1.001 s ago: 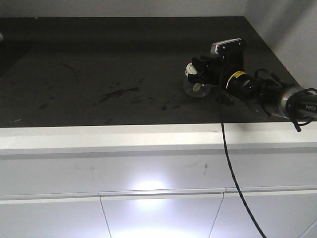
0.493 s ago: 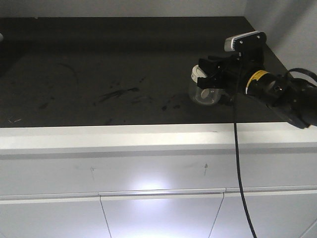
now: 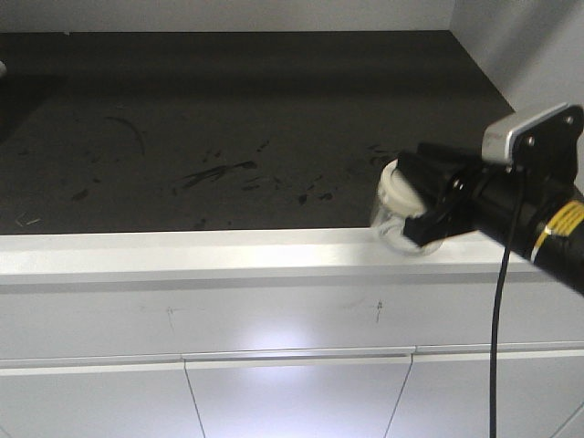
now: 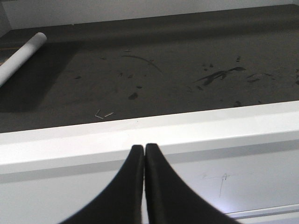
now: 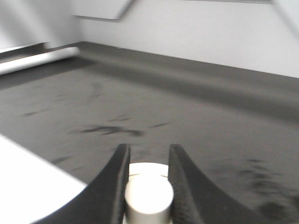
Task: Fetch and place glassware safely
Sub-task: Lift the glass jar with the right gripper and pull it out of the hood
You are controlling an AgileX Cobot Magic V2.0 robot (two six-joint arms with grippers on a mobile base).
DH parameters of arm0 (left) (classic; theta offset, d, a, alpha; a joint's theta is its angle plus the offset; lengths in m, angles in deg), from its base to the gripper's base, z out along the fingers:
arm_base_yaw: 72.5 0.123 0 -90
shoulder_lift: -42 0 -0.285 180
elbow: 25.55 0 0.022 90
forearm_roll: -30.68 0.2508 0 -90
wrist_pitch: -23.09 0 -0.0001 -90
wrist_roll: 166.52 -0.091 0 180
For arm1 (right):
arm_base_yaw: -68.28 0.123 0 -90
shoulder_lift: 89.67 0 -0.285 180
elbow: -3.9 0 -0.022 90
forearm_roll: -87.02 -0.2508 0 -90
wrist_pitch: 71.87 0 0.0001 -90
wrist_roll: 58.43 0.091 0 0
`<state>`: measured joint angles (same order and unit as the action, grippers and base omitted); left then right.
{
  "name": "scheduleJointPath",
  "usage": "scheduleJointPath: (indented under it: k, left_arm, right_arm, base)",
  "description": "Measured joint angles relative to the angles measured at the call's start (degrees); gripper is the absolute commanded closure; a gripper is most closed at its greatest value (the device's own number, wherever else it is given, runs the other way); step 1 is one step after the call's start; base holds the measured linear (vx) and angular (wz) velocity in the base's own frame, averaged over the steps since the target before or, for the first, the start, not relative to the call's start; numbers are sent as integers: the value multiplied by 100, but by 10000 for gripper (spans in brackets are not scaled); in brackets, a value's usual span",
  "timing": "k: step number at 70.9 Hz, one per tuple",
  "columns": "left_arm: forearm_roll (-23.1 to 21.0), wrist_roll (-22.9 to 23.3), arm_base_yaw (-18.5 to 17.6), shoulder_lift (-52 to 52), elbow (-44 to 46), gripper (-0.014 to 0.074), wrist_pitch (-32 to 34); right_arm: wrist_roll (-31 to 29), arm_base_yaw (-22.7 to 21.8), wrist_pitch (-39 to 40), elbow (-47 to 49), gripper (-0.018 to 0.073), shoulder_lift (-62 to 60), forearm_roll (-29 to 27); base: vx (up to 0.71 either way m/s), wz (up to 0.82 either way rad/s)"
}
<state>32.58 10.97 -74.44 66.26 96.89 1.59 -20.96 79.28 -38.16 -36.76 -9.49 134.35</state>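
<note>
**Lidded jar clamped in the right gripper at the counter's front edge**

A broad dark matte countertop (image 3: 228,119), streaked with darker smudges, fills most of the front view. It ends at the near side in a white front ledge (image 3: 228,251) above white cabinet panels (image 3: 274,392). The black right arm (image 3: 538,219) reaches in from the right, carrying a grey wrist camera housing (image 3: 525,132), and a thin black cable (image 3: 497,338) hangs down from it across the cabinet front. In the left wrist view, a white cylindrical tube (image 4: 21,55) lies on the dark top at the far left.

The right gripper (image 3: 412,205) has its two black fingers closed to a narrow gap around the small clear glass jar with a cream-white round lid (image 3: 392,196). In the right wrist view one curved finger (image 5: 119,182) stands on each side, and the lid's central knob (image 5: 148,196) sits between them, close against both. In the front view the jar appears tilted, lid toward the left and the clear body below it, right where the dark surface meets the white ledge near the counter's right end. Whether it touches the counter cannot be told.

The left gripper (image 4: 144,161) has its black fingers pressed together with nothing between them, in front of the white ledge.
</note>
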Motion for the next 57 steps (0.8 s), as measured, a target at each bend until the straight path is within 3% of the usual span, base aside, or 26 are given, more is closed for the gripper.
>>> scheduleJointPath:
  k: [17,42,57]
  left_arm:
    - [0,0,0,0,0,603,0]
    - [0,0,0,0,0,603,0]
    - [0,0,0,0,0,603,0]
  right_arm:
    - [0,1218,-24,-368,563,-498,48]
    - [0,2642,19,-368,563,-916,-116]
    - [0,3094,183,-368,563,-959,-128]
  base:
    - [0,0]
    - [0,0]
    - [0,0]
